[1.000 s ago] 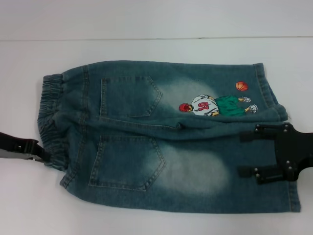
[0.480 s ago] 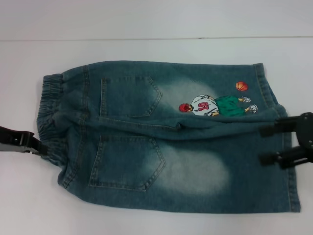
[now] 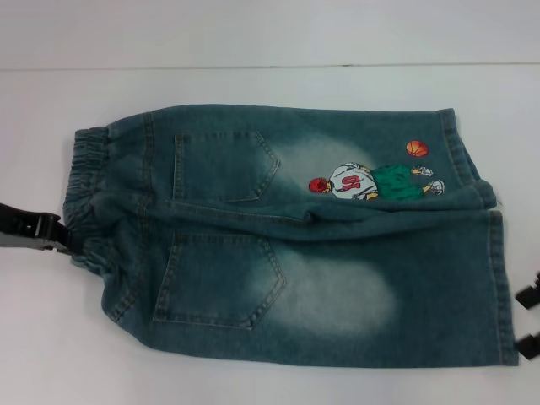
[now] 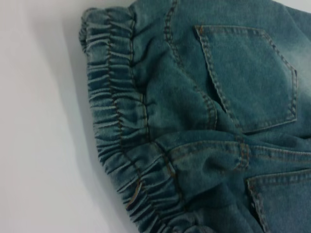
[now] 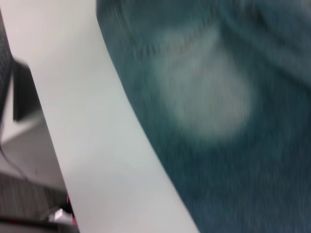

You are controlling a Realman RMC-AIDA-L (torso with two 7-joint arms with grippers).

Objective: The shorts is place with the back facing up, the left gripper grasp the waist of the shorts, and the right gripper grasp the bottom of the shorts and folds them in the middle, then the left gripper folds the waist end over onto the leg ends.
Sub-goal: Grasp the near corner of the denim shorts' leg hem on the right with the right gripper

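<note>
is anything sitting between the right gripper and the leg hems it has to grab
Nothing visible does. The right gripper sits at the head view's right edge, just beside the bottom of the shorts, with only bare white table around. The left gripper is already at the waist.

One pair of shorts (image 3: 295,236), two back pockets (image 3: 221,280), two grippers (image 3: 527,321).

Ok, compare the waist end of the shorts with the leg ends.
The waist is puckered, gathered elastic; the leg ends are flat with straight stitched hems. The waist lies toward the robot's left with the left gripper at it; the leg ends lie toward its right, the right gripper just beyond them. Both are teal denim.
</note>
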